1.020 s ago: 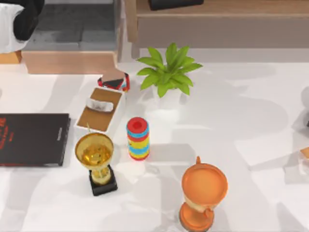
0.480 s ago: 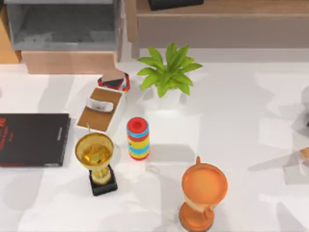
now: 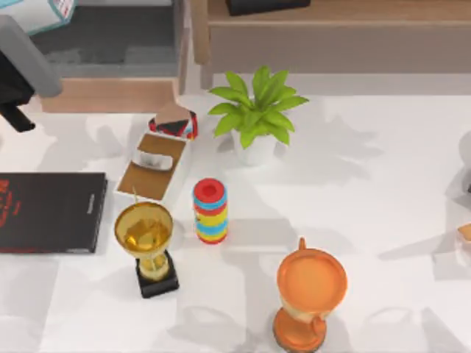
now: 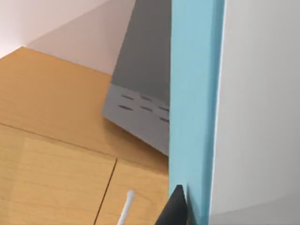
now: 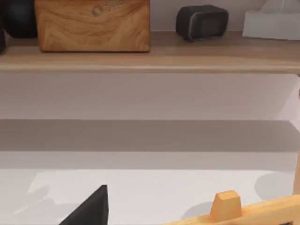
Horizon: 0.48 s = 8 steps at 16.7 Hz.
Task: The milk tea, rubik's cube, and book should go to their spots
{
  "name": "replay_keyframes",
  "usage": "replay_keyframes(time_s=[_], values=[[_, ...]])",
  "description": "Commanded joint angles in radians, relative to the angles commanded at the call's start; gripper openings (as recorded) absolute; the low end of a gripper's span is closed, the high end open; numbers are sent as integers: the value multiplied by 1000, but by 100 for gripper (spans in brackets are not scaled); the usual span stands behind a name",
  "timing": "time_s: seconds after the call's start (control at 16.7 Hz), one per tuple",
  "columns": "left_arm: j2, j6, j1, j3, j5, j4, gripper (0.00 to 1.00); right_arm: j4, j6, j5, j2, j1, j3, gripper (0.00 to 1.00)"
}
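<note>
A: What does the left gripper [image 4: 180,208] hold?
B: It is clamped on the thick light-blue book with white page edges [image 4: 193,93], up at the table's far left corner over the grey-lined wooden box [image 3: 110,51].
A: And the right gripper?
B: I cannot tell. The red-and-black rubik's cube [image 3: 174,123] sits beside the open tissue box [image 3: 154,165].

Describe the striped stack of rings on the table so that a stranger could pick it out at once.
Start from the leafy green potted plant near the middle of the white table in the top view. Toward the near edge and slightly left stands a short upright stack of red, yellow and blue rings, just right of the shiny gold trophy cup. Its bright stripes and red top set it apart from both trophies.
</note>
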Motion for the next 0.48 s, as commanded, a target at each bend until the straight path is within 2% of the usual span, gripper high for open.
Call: replay_keyframes(time_s=[0.24,0.48], values=[[2,259,47,-290,23,34,0,0,0,0,0,0,0,100],[53,360,71,-458,34,40,0,0,0,0,0,0,0,100]])
